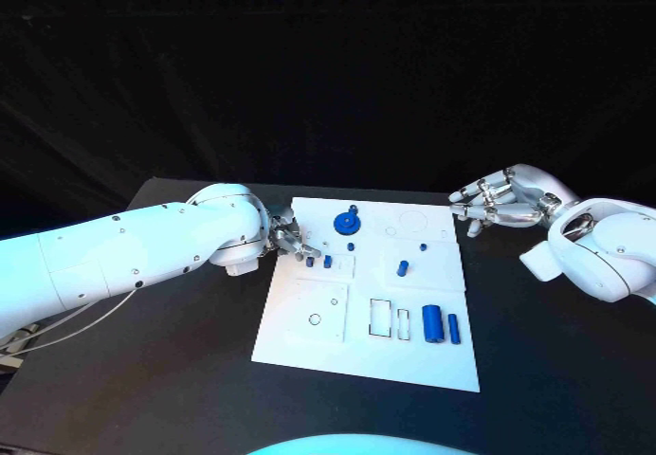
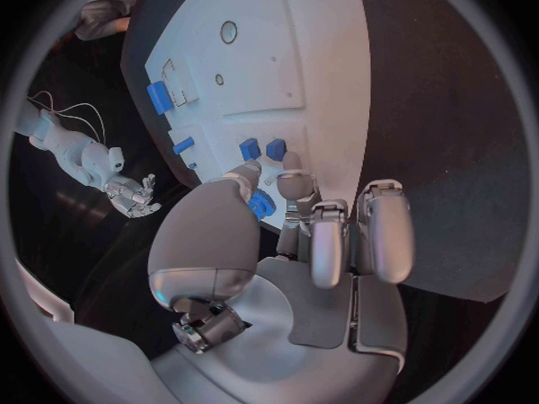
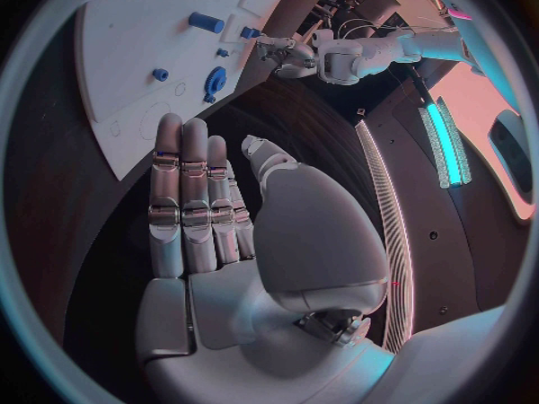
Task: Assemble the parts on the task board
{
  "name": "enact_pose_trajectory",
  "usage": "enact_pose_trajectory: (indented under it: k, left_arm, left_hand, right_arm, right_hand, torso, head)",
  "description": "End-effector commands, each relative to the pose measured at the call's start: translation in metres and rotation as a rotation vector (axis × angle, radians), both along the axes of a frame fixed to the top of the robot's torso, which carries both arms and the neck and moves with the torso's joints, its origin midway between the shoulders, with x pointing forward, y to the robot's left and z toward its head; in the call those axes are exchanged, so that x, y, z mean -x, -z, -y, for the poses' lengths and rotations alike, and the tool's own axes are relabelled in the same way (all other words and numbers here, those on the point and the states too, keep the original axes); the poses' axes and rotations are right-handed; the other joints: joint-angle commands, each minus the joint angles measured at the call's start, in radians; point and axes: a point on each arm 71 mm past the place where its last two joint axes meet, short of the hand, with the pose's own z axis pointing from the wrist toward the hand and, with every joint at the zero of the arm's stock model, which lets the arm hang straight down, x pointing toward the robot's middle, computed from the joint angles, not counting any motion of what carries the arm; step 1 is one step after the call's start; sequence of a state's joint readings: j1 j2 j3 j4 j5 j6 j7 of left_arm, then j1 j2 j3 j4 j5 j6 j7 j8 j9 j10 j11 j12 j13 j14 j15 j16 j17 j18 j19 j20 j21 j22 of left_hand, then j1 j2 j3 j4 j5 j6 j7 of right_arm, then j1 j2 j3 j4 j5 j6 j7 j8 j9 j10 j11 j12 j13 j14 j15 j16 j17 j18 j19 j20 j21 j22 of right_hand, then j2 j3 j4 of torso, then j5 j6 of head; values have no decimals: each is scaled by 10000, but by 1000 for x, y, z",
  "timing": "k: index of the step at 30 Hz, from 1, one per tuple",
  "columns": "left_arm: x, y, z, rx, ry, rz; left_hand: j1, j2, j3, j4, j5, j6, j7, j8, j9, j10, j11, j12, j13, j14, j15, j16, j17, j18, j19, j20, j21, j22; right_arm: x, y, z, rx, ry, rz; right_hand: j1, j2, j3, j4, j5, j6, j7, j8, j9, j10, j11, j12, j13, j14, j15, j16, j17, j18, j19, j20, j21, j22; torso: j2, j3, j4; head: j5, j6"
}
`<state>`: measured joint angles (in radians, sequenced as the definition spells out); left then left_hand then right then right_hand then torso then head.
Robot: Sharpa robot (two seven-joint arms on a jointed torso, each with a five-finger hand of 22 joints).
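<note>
The white task board (image 1: 308, 346) lies in the middle of the table. On it are a round blue gear (image 1: 349, 223), two small blue blocks (image 1: 318, 260), a blue peg (image 1: 404, 267), a blue cylinder (image 1: 432, 324) and a thin blue bar (image 1: 454, 328). My left hand (image 1: 294, 241) hangs over the board's left edge, fingertips (image 2: 295, 181) just short of the two blocks (image 2: 263, 149), holding nothing. The gear (image 2: 261, 206) shows between thumb and finger, lying on the board beyond. My right hand (image 1: 498, 204) hovers off the board's far right corner with fingers (image 3: 191, 197) straight and nothing in it.
Empty rectangular slots (image 1: 390, 319) and a round hole (image 1: 315, 319) mark the board's near half. Black table (image 1: 560, 351) surrounds the board on every side. The right wrist view shows the gear (image 3: 214, 83) and my left hand (image 3: 287, 58) across the board.
</note>
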<state>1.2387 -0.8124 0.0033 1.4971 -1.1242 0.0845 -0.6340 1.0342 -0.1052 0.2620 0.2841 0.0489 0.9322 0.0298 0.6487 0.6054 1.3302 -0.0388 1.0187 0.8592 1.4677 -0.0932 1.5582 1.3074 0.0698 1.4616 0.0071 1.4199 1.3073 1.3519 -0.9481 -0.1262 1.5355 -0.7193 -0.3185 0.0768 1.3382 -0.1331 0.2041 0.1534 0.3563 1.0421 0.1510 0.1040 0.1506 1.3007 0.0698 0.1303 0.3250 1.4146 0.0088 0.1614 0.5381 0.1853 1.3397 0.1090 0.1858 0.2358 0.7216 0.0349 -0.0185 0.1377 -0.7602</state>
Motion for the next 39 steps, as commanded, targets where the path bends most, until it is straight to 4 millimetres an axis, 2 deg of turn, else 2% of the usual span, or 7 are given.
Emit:
enact_pose_trajectory:
  k: [1, 20, 27, 34, 39]
  left_arm:
    - [0, 2, 3, -55, 204, 8]
    - [-1, 9, 6, -150, 281, -197]
    - [-2, 9, 7, -173, 292, -230]
    - [-2, 10, 8, -186, 350, -296]
    - [-2, 11, 9, -138, 358, -342]
  left_hand:
    - [112, -26, -47, -3, 10, -54, 28, -57, -15, -44, 9, -26, -14, 993, -23, 35, 2507, -144, 63, 21, -42, 175]
    - [322, -24, -157, -16, 10, -61, 42, -83, -34, -68, 21, -37, -29, 992, -11, 34, 2506, -140, 55, 30, -56, 162]
    - [663, 80, -204, -68, 10, -46, 47, -99, -53, -80, 27, -32, -30, 992, -6, 34, 2505, -138, 52, 36, -65, 157]
    - [1136, 173, -199, -194, 12, -38, 41, -117, -71, -90, 20, -28, -29, 992, -8, 34, 2505, -139, 53, 39, -67, 164]
    - [1198, 176, -201, -208, 11, -37, 39, -120, -74, -90, 18, -26, -28, 992, -9, 34, 2505, -138, 51, 40, -71, 160]
  right_arm:
    - [0, 0, -1, -3, -74, -29]
    - [0, 1, -1, -9, -87, -37]
    - [0, 1, -1, -15, -90, -42]
    - [0, 1, -1, -16, -90, -44]
    - [0, 1, -1, -16, -94, -47]
  right_hand:
    - [-94, 32, 16, 62, 34, -72, 9, -3, 8, -74, 21, 49, 9, -90, -3, -35, 9, -31, -18, 24, -40, -9]
    - [-94, 32, 16, 62, 34, -72, 9, -3, 8, -74, 21, 49, 9, -90, -3, -35, 9, -31, -18, 24, -40, -9]
    - [-94, 32, 16, 62, 34, -72, 9, -3, 8, -74, 21, 49, 9, -90, -3, -35, 9, -31, -18, 24, -40, -9]
    - [-94, 32, 16, 62, 34, -72, 9, -3, 8, -74, 21, 49, 9, -90, -3, -35, 9, -31, -18, 24, -40, -9]
    - [-94, 32, 16, 62, 34, -72, 9, -3, 8, -74, 21, 49, 9, -90, -3, -35, 9, -31, -18, 24, -40, -9]
  torso:
    - [8, 0, 0]
    - [-10, 8, -2]
    - [-5, 5, -13]
    - [-5, 1, 1]
    - [-9, 9, -3]
  head:
    - [-3, -14]
    - [18, -49]
    - [15, -52]
    - [-1, -76]
    - [6, -80]
